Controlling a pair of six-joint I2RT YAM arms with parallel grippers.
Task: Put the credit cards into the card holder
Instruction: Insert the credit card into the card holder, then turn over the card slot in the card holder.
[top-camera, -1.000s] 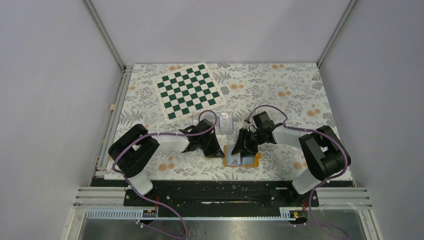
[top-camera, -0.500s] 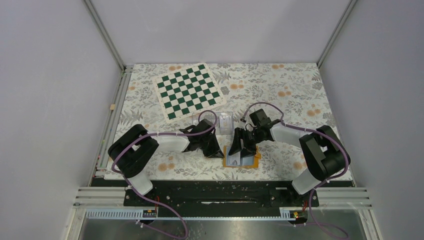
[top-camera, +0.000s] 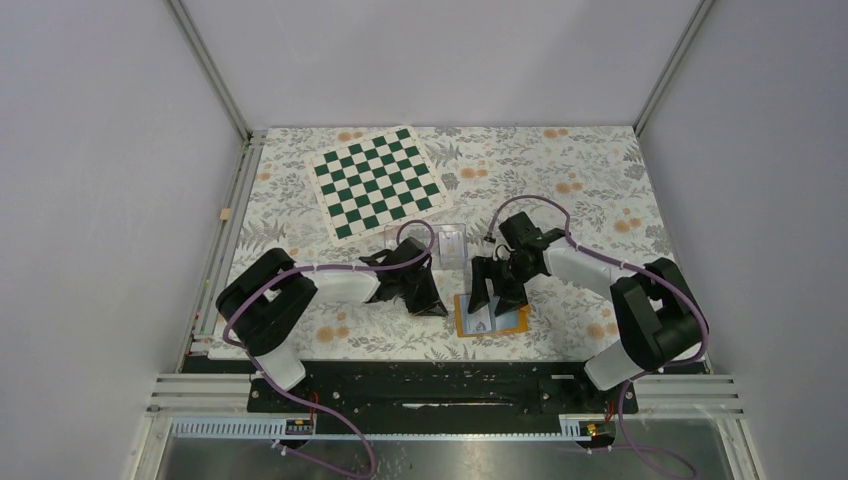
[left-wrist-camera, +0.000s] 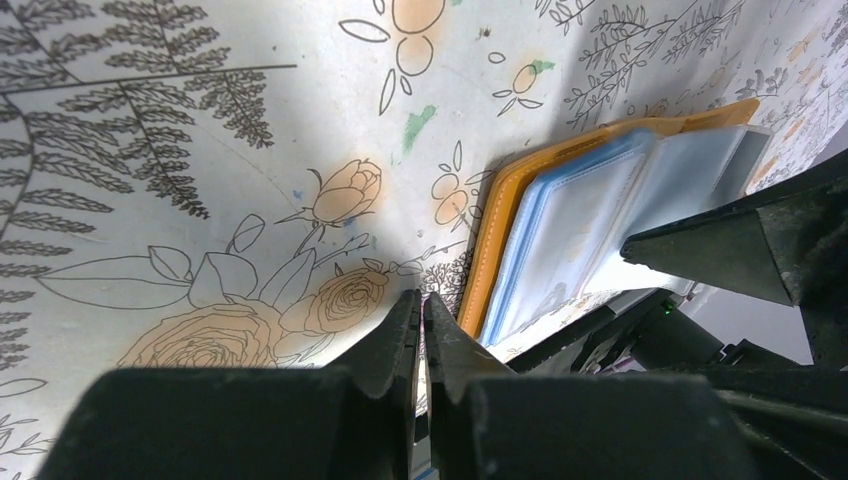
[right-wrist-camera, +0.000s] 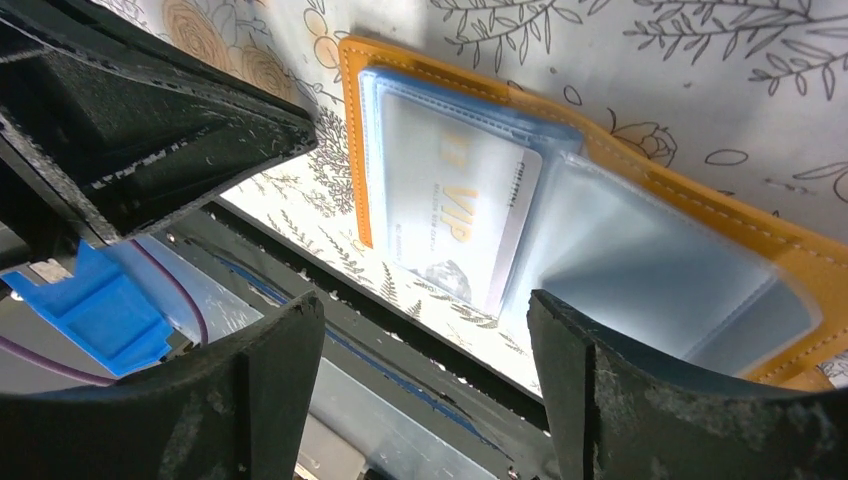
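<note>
Card holder (top-camera: 492, 318) lies open on the desk (top-camera: 580, 200), directly beneath the right end effector (top-camera: 495, 297). Its jaws have spread wide over the last second and now grasp nothing. A white VIP card (right-wrist-camera: 455, 215) appears tucked into the left blue sleeve, so that card looks delivered. The holder has turned slightly on the desk. The left end effector (top-camera: 430, 300) stays clenched and empty, tips down just beside the orange edge. Any further cards probably wait in the clear box (top-camera: 455, 243).
</note>
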